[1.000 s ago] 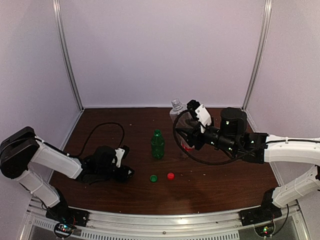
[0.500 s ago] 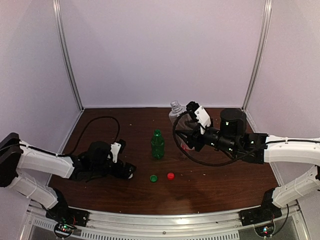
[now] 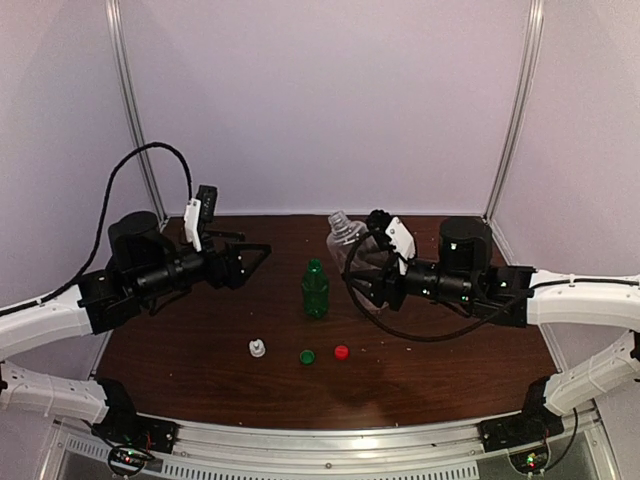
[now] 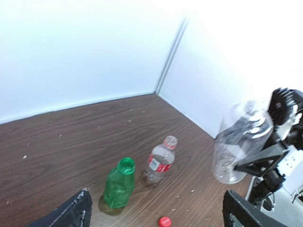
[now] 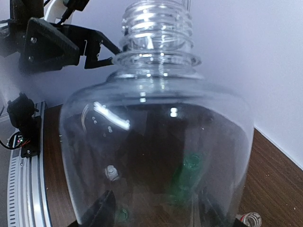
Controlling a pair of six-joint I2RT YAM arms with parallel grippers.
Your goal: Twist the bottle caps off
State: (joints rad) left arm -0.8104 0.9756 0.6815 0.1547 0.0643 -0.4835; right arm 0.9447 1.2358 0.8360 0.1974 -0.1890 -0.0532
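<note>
Looks nearly finished: white cap (image 3: 257, 348), green cap (image 3: 307, 355) and red cap (image 3: 341, 351) loose on the table (image 3: 200, 330); green bottle (image 3: 315, 292) and red-labelled bottle (image 4: 160, 163) standing bare-necked. Right gripper (image 3: 362, 270) clamped on the uncapped wide clear bottle (image 3: 345, 238), tilted above the table; left gripper (image 3: 252, 262) spread wide, empty. Probably left: setting that bottle down.

The wide clear bottle (image 3: 345, 235), uncapped with bare neck threads, is held tilted above the surface (image 3: 200, 370) by the right gripper (image 3: 362, 262). The green bottle (image 3: 315, 290) stands upright mid-surface, mouth open. The red-labelled bottle (image 4: 161, 161) stands just beside it, also upright. Nearer, in a row, lie the white cap (image 3: 257, 348), green cap (image 3: 307, 355) and red cap (image 3: 341, 351).
</note>
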